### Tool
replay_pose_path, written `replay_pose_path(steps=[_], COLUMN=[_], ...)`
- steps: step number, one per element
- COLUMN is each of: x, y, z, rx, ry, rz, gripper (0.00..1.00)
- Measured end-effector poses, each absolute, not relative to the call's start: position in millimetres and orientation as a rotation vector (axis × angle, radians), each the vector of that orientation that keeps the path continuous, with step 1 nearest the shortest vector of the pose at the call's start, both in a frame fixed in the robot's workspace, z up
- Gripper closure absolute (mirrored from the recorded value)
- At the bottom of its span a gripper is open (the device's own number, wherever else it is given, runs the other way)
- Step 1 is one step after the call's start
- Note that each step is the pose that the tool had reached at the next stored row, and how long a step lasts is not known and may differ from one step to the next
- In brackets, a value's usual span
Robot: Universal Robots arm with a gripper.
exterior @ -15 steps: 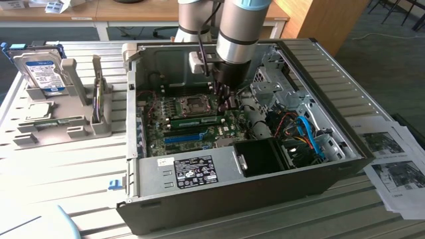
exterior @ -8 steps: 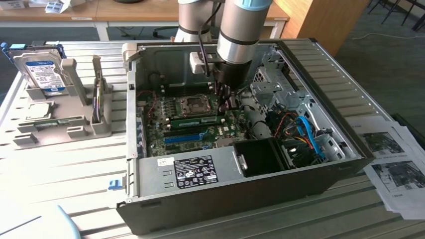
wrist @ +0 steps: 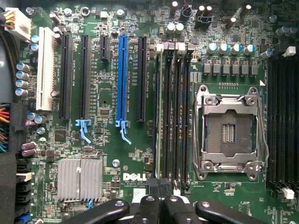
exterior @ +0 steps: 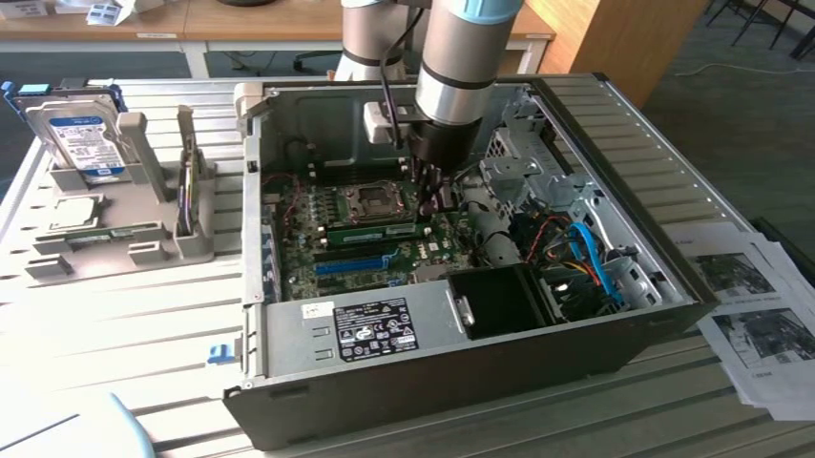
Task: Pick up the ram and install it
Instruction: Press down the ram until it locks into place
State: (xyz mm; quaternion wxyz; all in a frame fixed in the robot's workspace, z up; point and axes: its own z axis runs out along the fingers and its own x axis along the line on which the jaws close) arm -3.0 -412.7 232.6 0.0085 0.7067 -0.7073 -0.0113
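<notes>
Over the motherboard (wrist: 105, 84), the closed gripper (wrist: 159, 193) stood at one end of the ram (wrist: 161, 116), where off-centre force could have seated it crooked.

**Desk:** Where is the ram?

**Photographer:** The ram (exterior: 377, 230) stands on its long edge on the motherboard (wrist: 100, 93). It sits in the bank of black memory slots (wrist: 178, 116), in the slot farthest from the CPU socket (wrist: 229, 133).

**Desk:** What does it look like?

**Photographer:** In the exterior view it is a thin, narrow green circuit-board strip, upright and level, running alongside the socket. In the wrist view the ram (wrist: 160, 116) is seen edge-on, as a pale line about as long as its slot.

**Desk:** Is it fully seated?

**Photographer:** I cannot tell. One end lies beneath the closed fingertips of the gripper (wrist: 159, 183).
</notes>
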Motion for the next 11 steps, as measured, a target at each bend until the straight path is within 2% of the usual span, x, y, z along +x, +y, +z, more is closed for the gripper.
replay_pose_path(steps=[11], x=[-2.9], y=[-410.5], z=[231.7], rx=[2.209], ry=[-2.211], rz=[-0.036], gripper=[0.91])
